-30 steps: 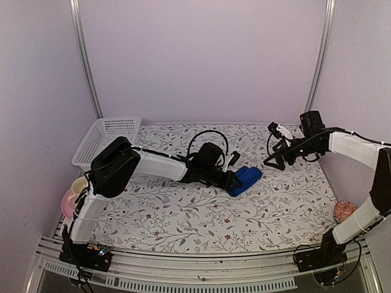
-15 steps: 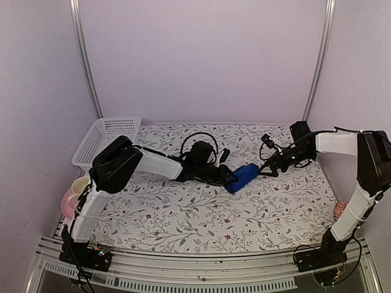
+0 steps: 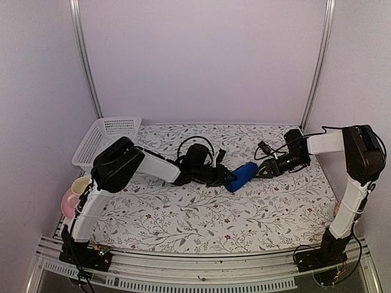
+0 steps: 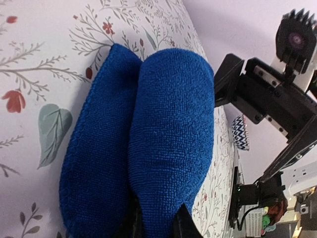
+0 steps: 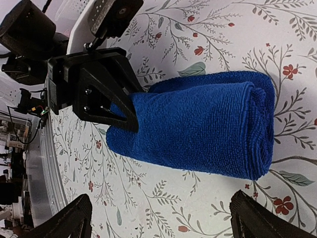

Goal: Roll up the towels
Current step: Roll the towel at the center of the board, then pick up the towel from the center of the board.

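A royal-blue towel (image 3: pixel 242 176) lies rolled into a short thick roll on the flowered cloth at mid-table. My left gripper (image 3: pixel 228 179) is shut on the roll's left end. In the left wrist view a fold of the blue towel (image 4: pixel 168 129) is pinched between the dark fingertips (image 4: pixel 184 225) at the bottom edge. My right gripper (image 3: pixel 260 171) stands open, low over the table at the roll's right end and apart from it. In the right wrist view the blue towel (image 5: pixel 208 129) lies ahead of my right gripper (image 5: pixel 163 220), with the left gripper (image 5: pixel 106 94) clamped on its far end.
A white basket (image 3: pixel 105 140) stands at the back left corner. A pink bowl with a cup (image 3: pixel 72 199) sits at the left edge. A small round orange-pink thing (image 3: pixel 344 210) lies by the right arm's base. Metal frame posts and pale walls enclose the table.
My right arm has swung left and down from the back right until its open gripper sits at the roll's right end. The left gripper and the roll have shifted slightly left.
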You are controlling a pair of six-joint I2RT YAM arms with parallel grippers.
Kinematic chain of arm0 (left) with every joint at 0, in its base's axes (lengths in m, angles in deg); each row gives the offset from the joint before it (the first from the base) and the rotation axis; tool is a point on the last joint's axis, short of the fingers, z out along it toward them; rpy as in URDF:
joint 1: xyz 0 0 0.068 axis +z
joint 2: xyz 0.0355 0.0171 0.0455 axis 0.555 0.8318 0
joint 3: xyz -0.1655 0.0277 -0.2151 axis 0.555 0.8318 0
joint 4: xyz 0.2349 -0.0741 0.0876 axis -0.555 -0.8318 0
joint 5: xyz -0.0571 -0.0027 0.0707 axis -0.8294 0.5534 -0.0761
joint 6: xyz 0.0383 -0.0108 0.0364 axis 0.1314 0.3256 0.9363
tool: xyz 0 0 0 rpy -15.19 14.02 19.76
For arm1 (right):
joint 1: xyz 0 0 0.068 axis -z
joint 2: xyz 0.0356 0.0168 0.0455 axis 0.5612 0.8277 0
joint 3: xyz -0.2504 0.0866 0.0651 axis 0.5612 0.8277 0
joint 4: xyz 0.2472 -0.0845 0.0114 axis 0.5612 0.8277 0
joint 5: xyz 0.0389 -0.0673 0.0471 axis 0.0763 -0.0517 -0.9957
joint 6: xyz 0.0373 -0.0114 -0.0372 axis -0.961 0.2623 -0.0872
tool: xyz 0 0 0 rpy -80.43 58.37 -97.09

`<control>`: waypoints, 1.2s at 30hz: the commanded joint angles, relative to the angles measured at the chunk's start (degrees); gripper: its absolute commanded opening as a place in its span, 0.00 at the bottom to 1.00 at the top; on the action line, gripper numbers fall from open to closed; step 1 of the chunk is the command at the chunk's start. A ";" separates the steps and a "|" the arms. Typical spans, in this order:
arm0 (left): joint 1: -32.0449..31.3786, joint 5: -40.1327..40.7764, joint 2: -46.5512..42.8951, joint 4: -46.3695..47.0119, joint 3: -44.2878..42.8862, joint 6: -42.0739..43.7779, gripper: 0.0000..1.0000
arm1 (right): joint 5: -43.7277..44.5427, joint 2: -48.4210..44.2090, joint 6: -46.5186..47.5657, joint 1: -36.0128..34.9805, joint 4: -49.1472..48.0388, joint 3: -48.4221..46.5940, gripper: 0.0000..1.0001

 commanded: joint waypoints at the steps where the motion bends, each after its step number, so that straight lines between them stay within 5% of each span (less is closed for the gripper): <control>1: 1.17 4.96 2.75 2.97 4.92 -6.65 0.08 | -4.48 1.20 -5.52 0.14 -3.42 -0.03 0.98; 8: -0.36 9.92 2.36 10.00 9.05 -14.32 0.09 | -5.04 4.95 -10.92 0.16 -5.43 -0.14 0.98; 20: -4.64 14.65 5.57 7.77 3.04 -17.16 0.11 | -9.56 9.27 -16.18 0.26 -7.32 -2.03 0.95; 36: -7.60 19.88 6.13 12.84 7.27 -26.19 0.12 | -6.61 12.13 -27.13 0.28 -14.29 -3.83 0.94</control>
